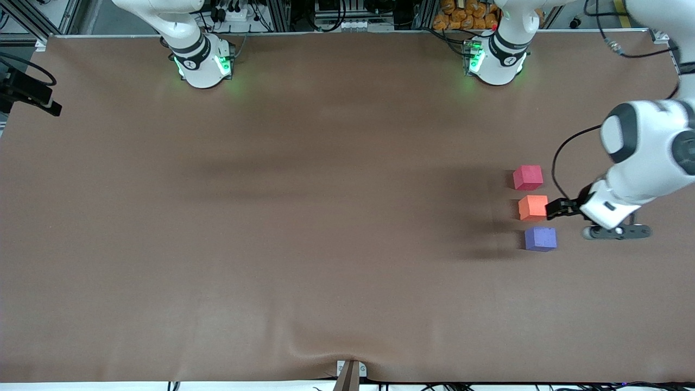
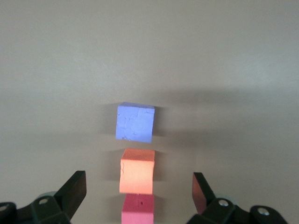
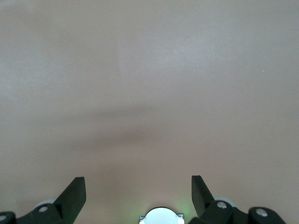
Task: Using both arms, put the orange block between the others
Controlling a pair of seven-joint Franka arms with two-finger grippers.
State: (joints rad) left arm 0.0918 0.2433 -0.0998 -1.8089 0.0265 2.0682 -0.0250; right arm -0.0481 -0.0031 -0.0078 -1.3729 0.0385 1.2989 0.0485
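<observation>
Three cubes in a row on the brown table (image 1: 271,217) — the orange block (image 1: 532,207) sits between the red cube (image 1: 528,177) and the purple cube (image 1: 541,239), close but apart. The left gripper (image 1: 559,209), fingers spread and empty, hangs high above the table. The right gripper (image 3: 138,196) — fingers spread, empty — waits over bare table.

Three cubes sat in a tight line toward the left arm's end of the brown table (image 1: 271,217): pinkish-red cube (image 1: 528,177) farthest from the front camera, orange block (image 1: 532,207) between, purple cube (image 1: 541,239) nearest. Gaps between them were narrow, too tight for a finger. Left gripper (image 1: 559,208), jaws spread, hung well above the blocks. Table toward the right arm's end lay free.
</observation>
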